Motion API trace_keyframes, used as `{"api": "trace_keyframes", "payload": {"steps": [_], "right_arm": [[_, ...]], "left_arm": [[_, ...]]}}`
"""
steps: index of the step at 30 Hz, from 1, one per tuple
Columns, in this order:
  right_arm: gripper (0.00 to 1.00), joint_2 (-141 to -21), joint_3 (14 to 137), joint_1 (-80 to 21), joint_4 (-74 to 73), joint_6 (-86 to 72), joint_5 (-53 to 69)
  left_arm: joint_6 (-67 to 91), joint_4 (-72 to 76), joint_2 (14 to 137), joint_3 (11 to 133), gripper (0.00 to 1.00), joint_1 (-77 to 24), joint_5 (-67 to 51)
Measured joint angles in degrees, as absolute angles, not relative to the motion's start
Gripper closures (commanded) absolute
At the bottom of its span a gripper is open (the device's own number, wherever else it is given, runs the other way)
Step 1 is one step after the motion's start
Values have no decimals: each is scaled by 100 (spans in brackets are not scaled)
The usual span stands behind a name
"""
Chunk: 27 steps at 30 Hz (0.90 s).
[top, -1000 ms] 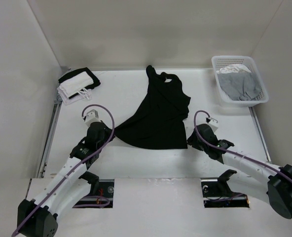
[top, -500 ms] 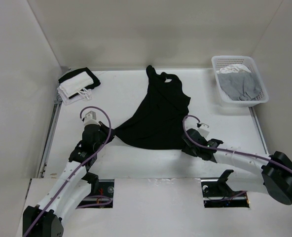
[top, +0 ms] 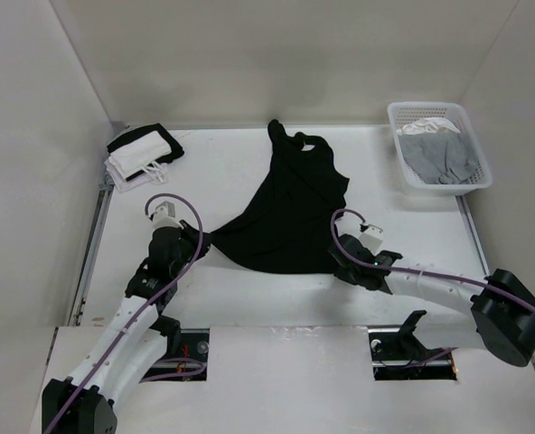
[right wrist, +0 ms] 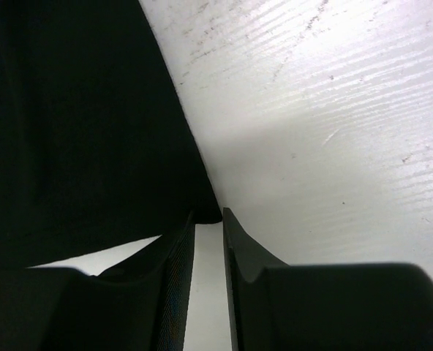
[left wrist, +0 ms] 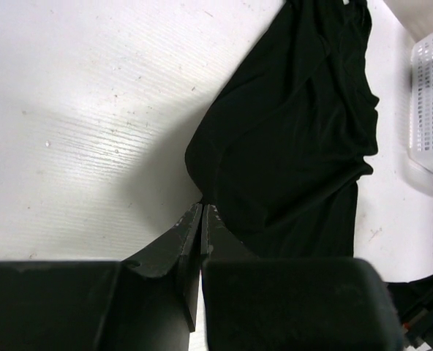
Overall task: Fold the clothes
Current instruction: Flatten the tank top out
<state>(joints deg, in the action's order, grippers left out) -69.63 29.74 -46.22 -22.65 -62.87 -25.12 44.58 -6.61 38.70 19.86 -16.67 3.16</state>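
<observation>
Two arms on one garment. The clothes (top: pixel 290 212) lie mid-bench: plain black, soft, matte, a sleeveless top shape. Straps are bunched at the far end and the hem fans wide at the near end. The cloth is rumpled, w/ folds running along the right side. The bench (top: pixel 240 163) is white, w/ fine streaks and small specks in both wrist views.

The left end effector (left wrist: pixel 202 212) is at the hem's near-left corner. Its dark fingers (left wrist: pixel 180 241) are pressed together w/ no gap, clenched on the clothes, and the fabric is drawn to a point right at the tips. The top view agrees: the hem corner tapers leftward into that end effector.

The right end effector (right wrist: pixel 208 219) is at the hem's near-right corner. Its fingers (right wrist: pixel 174 263) stand close, w/ a slim slot of white bench showing between them. The black corner meets the tips right at the mouth. Can't tell whether it's grasping the cloth or just touching it.

A white perforated plastic basket (top: pixel 448 187) sits at far right, well apart, w/ grey and white garments (top: pixel 439 154) heaped inside. A folded black-and-white stack (top: pixel 141 154) sits at far left.

Hard to make out: in the right wrist view the black fabric reads as one flat dark mass w/ no texture. The strap end is too bunched to sort out from above. The left wrist view cuts off the basket at its edge.
</observation>
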Motion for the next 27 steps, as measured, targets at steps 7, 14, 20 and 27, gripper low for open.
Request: {"api": "trace_keyframes", "payload": {"steps": [7,14,20,27], "right_arm": [[76,-7194,3138,-4622,-2261,-6278,-2541],[92,-7365,3232,-4622,-2259,-6281,-2681],[100,-7358,3232,-4622,-2265,-6281,-2764],[100,-5927,3452,-5240,-3081,-6156,-3465]], "left_arm": [[4482,-609,3835,1986,100,-1616,316],[4501,-587,3833,1986,100,-1616,316],[4552,-552,3835,1986,100,-1671,322],[4582,-681,3638,2322,100,-1988,482]]}}
